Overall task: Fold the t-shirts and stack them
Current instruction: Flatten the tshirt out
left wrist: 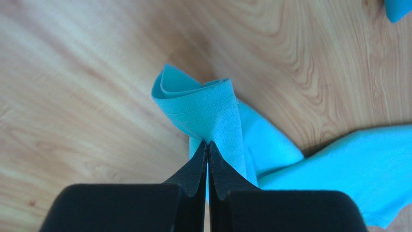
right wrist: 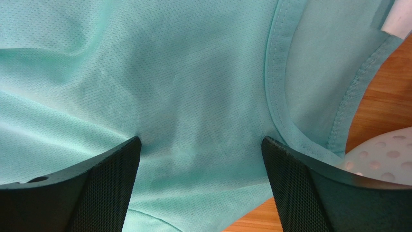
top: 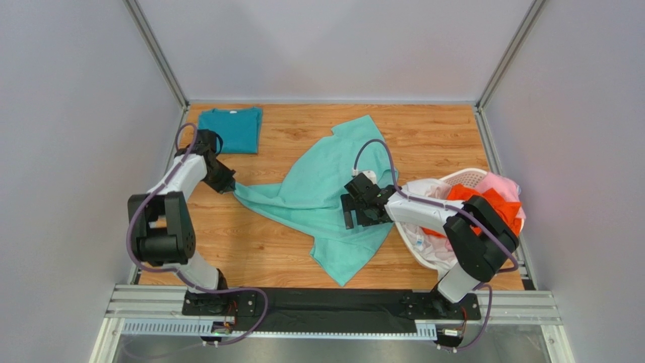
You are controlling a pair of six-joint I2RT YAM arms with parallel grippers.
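A light mint-aqua t-shirt lies spread and rumpled across the middle of the table. My left gripper is shut on its left corner, a bunched hem that sticks out past the fingertips. My right gripper is open just above the shirt's right side, near the collar, with cloth between the spread fingers. A darker teal t-shirt lies folded at the back left. Orange, pink and white shirts sit in the basket.
A white plastic laundry basket stands at the right edge of the table, right beside my right arm; its perforated wall shows in the right wrist view. Grey walls close in the table on three sides.
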